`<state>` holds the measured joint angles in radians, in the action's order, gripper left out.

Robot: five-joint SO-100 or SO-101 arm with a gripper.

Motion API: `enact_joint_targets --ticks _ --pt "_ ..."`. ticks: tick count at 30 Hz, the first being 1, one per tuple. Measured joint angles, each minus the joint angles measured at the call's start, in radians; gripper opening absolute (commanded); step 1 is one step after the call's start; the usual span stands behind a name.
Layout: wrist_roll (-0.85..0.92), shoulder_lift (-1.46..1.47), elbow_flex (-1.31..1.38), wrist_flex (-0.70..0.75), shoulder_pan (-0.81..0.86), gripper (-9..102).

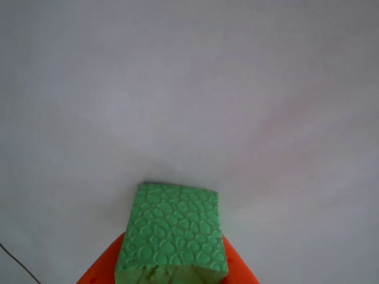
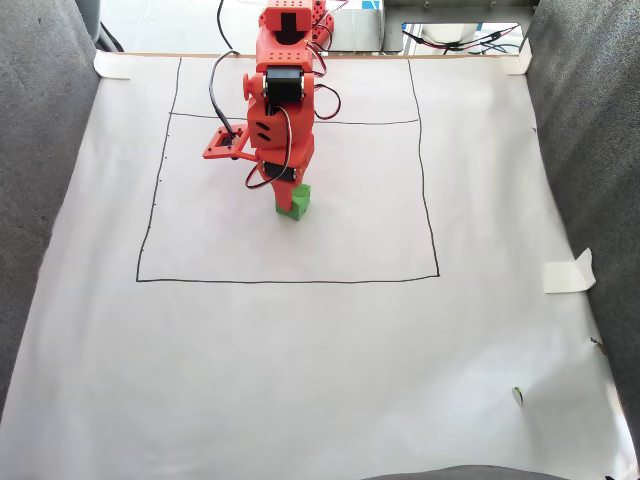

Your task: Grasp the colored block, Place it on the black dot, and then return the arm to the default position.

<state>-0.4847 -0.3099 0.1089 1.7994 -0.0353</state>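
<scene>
The green block is soft foam with a pebbled, cell-like embossing and a ragged lower edge; in the other view it sits between two smooth orange plastic fingers, pinched by the claw. In the fixed view the block rests on matte white paper, inside a thin black drawn rectangle, under the orange arm. No readable writing shows

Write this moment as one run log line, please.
pincer: shut on green block | block: inside drawn square | black dot: not visible
</scene>
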Motion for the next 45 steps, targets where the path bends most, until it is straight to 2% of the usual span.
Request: enact_joint_targets --ticks 4,5,12,15,29,33,36,38,41,45 --pt "0.0 0.0 0.0 0.0 0.0 24" --pt "0.0 0.0 0.0 0.0 0.0 26" --pt "0.012 -0.003 -0.011 -0.002 0.0 32" --pt "0.021 -0.055 -0.097 -0.017 0.0 35" --pt "0.058 -0.586 -0.868 -0.347 0.0 37" --pt "0.097 -0.825 -1.137 -0.453 -0.003 36" --pt "0.15 -1.065 -1.393 -0.571 -0.003 29" --pt "0.187 -1.238 -1.577 -0.669 -0.002 20" --pt "0.242 -1.5 -1.853 -0.822 0.0 0" --pt "0.296 -1.844 -2.186 -0.999 0.025 0"
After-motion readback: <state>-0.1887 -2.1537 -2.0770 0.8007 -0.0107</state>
